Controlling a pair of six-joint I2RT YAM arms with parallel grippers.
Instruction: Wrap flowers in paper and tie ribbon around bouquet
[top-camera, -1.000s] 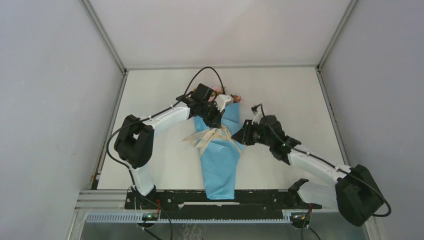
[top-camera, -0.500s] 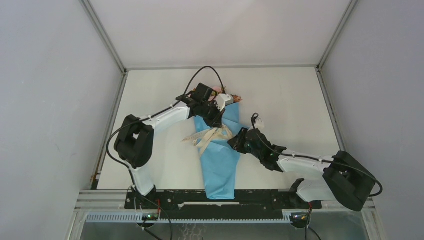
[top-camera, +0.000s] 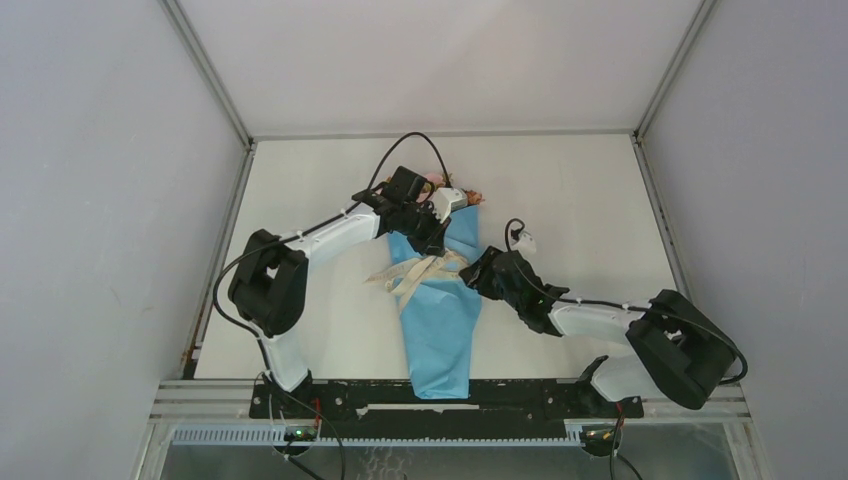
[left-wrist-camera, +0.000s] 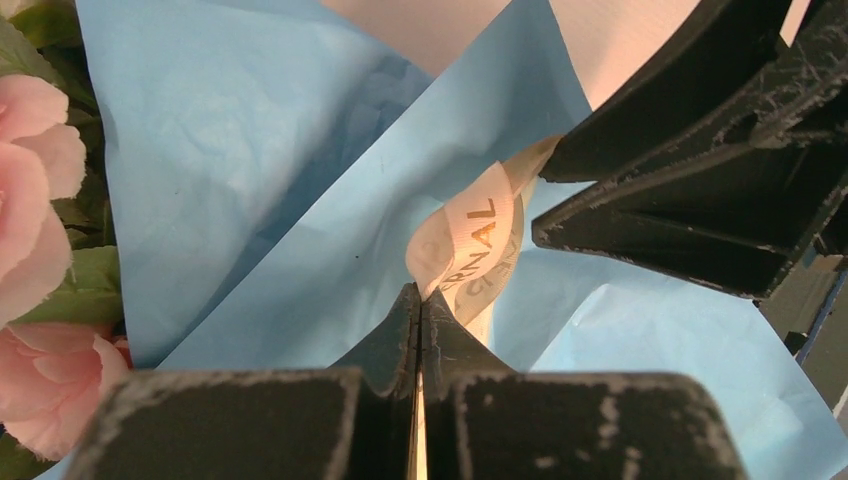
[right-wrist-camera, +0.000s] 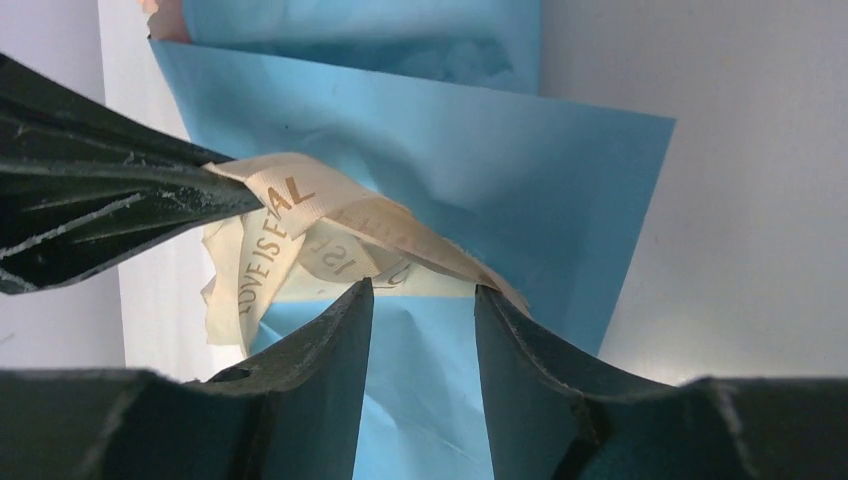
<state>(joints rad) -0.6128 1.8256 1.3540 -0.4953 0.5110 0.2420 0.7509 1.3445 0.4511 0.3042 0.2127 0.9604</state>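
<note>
Bouquet (top-camera: 440, 315): a cone of light blue paper (left-wrist-camera: 300, 200) lying flat near the middle of the table (top-camera: 580, 190). Its narrow end points toward the arm bases and its wide end toward the far edge. The flowers (left-wrist-camera: 30, 150), pink roses with green leaves, poke out of the wide end.

The ribbon (right-wrist-camera: 300, 225), a cream strip printed with gold lettering, crosses the cone about a third of the way down from the blooms. It is bunched into loose folds on top of the paper. In the top view its loose ends trail off the cone's left side onto the table.

The left gripper (left-wrist-camera: 418, 298) reaches in over the wide end of the cone, just below the blooms. Its jaws are pressed together, with a fold of ribbon pinched at the tips and a cream sliver showing between the pads.

The right gripper (right-wrist-camera: 420, 300) comes in low from the cone's right edge at the level of the ribbon. Its fingers (right-wrist-camera: 330, 340) stand moderately apart over the blue paper. The ribbon's lower edge lies just beyond their tips, and nothing is clamped between them. The two grippers' tips sit close together at the ribbon.
</note>
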